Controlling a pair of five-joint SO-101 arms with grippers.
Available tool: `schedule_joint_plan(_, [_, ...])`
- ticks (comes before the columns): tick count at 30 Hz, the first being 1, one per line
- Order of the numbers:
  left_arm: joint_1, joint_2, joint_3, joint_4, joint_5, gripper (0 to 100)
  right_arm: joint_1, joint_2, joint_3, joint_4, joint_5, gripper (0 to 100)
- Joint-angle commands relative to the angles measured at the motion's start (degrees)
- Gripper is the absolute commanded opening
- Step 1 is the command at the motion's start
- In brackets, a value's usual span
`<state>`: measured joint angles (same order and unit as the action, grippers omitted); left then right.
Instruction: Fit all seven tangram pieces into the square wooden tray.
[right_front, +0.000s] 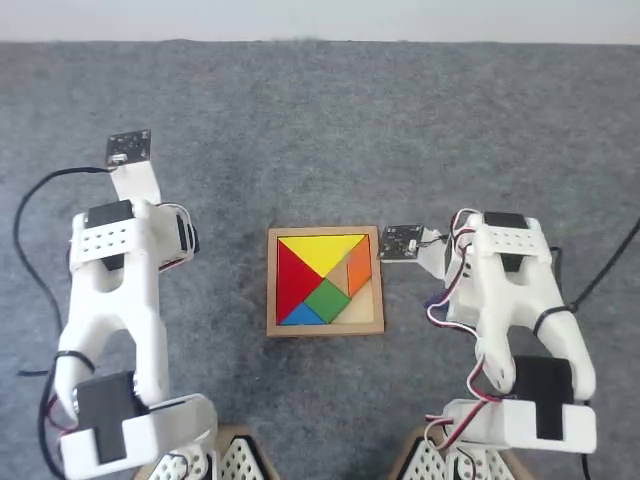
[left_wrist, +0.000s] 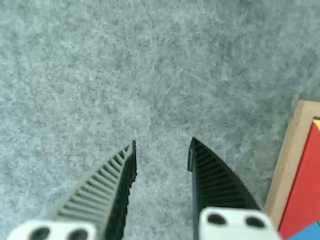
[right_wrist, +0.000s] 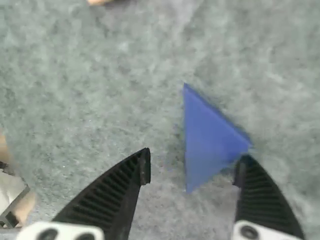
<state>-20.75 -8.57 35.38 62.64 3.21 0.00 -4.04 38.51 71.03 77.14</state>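
- One grey surface (right_front: 320, 120) carries everything we see.
- Two white arms (right_front: 115, 290) flank the square wooden tray (right_front: 273, 285), which lies mid-surface.
- Inside the tray we count five pieces: yellow triangle (right_front: 322, 250), red triangle (right_front: 293, 277), green square (right_front: 327, 299), orange piece (right_front: 359, 268) and small blue piece (right_front: 300, 314).
- Our left end effector (left_wrist: 163, 141) hangs spread apart over grey surface beside the tray's rim, holding nothing.
- Our right end effector (right_wrist: 194, 154) gapes wide around a blue triangle (right_wrist: 207, 137) lying flat on the surface, ungripped.

Overhead, two close wrist views; tray (right_front: 272, 290) shared
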Motion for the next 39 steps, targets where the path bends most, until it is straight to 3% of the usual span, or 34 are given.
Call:
schedule_joint_plan(1, [0.4, -1.3, -0.2, -1.1, 0.2, 17, 1.8, -2.2, 1.7, -4.9, 0.4, 35.5])
schedule_joint_plan(11, [0.4, -1.5, -0.2, -1.1, -1.1, 17, -1.8, -2.2, 6.6, -13.3, -3.5, 32.2])
schedule_joint_plan(24, [0.4, -1.6, -0.2, -0.9, -1.2, 17, -1.9, -2.1, 6.9, -14.0, 0.3, 31.4])
schedule_joint_plan(26, [0.4, -1.6, -0.2, -0.9, -1.2, 17, -1.7, -2.1, 7.0, -13.9, -0.1, 26.3])
schedule_joint_plan(31, [0.4, -1.6, -0.2, -0.9, -1.2, 17, -1.5, -2.2, 6.9, -13.8, -8.4, 10.4])
schedule_joint_plan(39, [0.4, -1.6, -0.1, -0.8, -1.2, 17, -1.5, -2.8, 4.7, -11.4, -17.8, 10.2])
